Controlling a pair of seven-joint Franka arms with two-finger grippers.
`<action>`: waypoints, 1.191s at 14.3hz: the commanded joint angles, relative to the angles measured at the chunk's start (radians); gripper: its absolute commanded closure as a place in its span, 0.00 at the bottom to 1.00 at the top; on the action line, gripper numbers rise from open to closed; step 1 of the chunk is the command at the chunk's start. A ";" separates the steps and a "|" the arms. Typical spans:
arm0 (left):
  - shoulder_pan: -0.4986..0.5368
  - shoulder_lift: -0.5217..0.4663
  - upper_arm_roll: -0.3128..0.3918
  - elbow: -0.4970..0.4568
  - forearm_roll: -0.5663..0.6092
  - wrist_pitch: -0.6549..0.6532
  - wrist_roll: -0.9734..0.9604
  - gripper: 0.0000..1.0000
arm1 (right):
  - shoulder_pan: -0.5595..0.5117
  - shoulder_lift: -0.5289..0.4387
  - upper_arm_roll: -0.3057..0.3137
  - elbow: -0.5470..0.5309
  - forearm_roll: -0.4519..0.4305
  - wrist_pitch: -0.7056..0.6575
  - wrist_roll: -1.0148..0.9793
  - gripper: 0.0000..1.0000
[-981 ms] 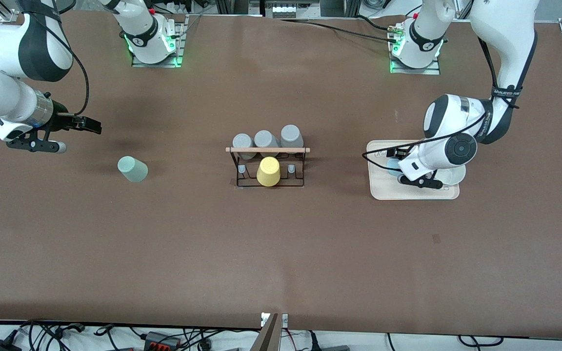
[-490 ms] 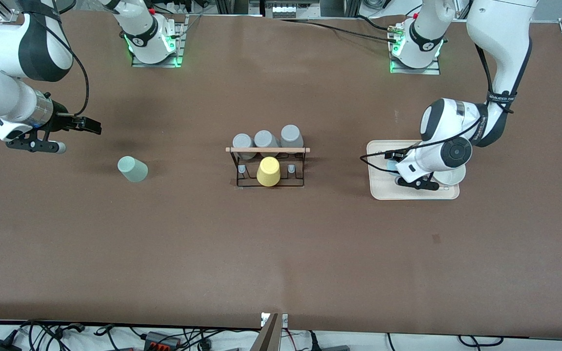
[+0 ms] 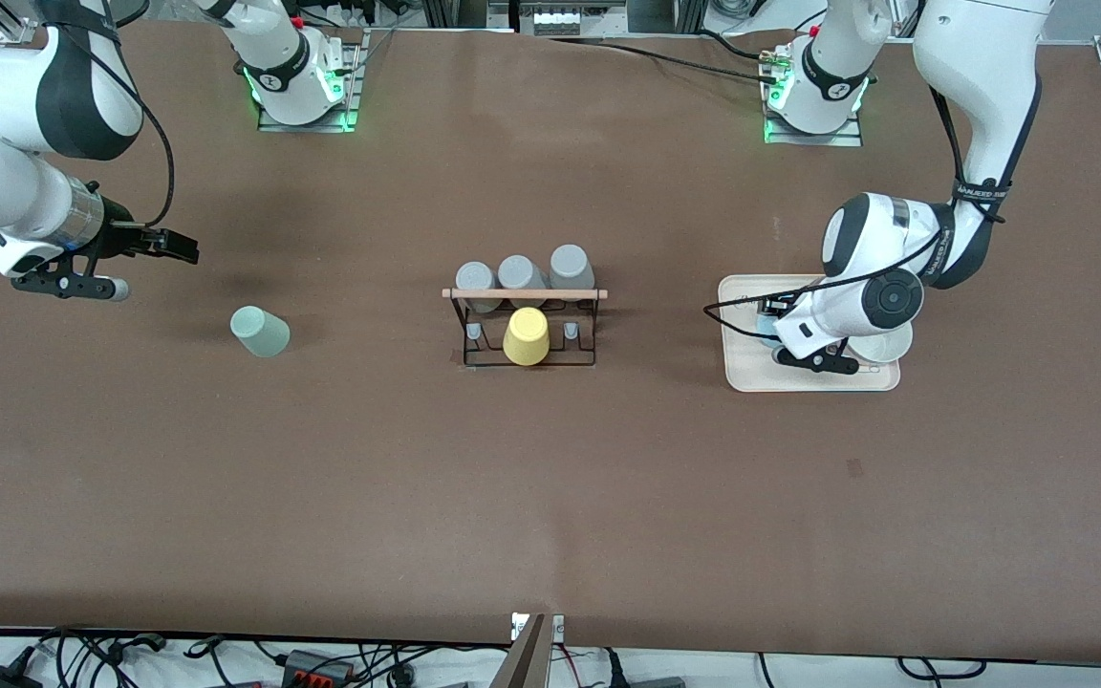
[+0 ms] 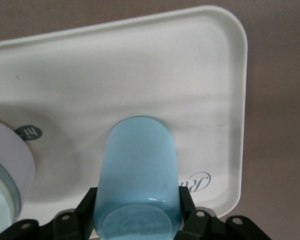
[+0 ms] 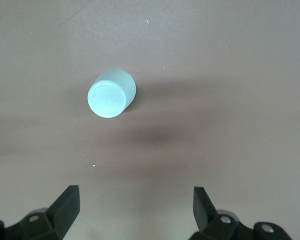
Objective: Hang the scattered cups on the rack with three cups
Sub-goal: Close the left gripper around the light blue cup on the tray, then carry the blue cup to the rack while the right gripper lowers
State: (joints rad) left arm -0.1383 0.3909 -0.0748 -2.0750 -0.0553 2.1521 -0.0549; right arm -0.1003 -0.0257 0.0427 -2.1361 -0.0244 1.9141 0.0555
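Observation:
The light blue cup (image 4: pixel 137 170) stands base-up on the beige tray (image 3: pixel 751 375), mostly hidden under the left hand in the front view. My left gripper (image 3: pixel 768 321) is low over the tray, and its black fingers (image 4: pixel 87 207) press both sides of the cup near its base; the gripper also shows in the left wrist view (image 4: pixel 137 202). The pale mint cup (image 3: pixel 260 332) stands base-up on the table and shows in the right wrist view (image 5: pixel 111 93). My right gripper (image 3: pixel 180 247) hangs open and empty beside it (image 5: pixel 136 200). The rack (image 3: pixel 524 293) stands mid-table.
Three grey cups (image 3: pixel 522 272) sit on the rack's farther pegs and a yellow cup (image 3: pixel 526 335) on its nearer middle peg. A white bowl (image 3: pixel 887 344) sits on the tray at the left arm's end (image 4: pixel 5 170).
The left hand has come down a little over the tray and closed on the blue cup. The right arm has not moved.

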 commanded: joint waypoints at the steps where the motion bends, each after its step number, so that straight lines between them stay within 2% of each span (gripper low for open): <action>1: 0.009 -0.006 -0.003 0.131 -0.017 -0.148 -0.009 0.69 | -0.002 -0.033 0.005 -0.030 -0.011 0.016 -0.006 0.00; 4: 0.005 0.002 -0.003 0.362 -0.017 -0.393 -0.020 0.69 | -0.001 -0.034 0.006 -0.031 -0.011 0.036 -0.006 0.00; 6: -0.009 0.006 -0.003 0.482 -0.015 -0.460 -0.031 0.69 | 0.002 -0.048 0.006 -0.053 -0.011 0.077 -0.008 0.00; 8: -0.053 0.038 -0.003 0.583 -0.017 -0.460 -0.034 0.69 | 0.028 -0.075 0.008 -0.135 -0.011 0.210 -0.008 0.00; 11: -0.098 0.100 -0.005 0.702 -0.024 -0.460 -0.036 0.71 | 0.051 -0.056 0.008 -0.168 -0.012 0.334 -0.008 0.00; 17: -0.256 0.242 -0.003 0.916 -0.069 -0.456 -0.232 0.71 | 0.048 0.099 0.008 -0.206 -0.012 0.551 -0.077 0.00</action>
State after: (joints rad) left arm -0.3520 0.5527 -0.0859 -1.2887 -0.1133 1.7225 -0.2218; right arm -0.0501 0.0199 0.0502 -2.3379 -0.0255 2.4079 -0.0020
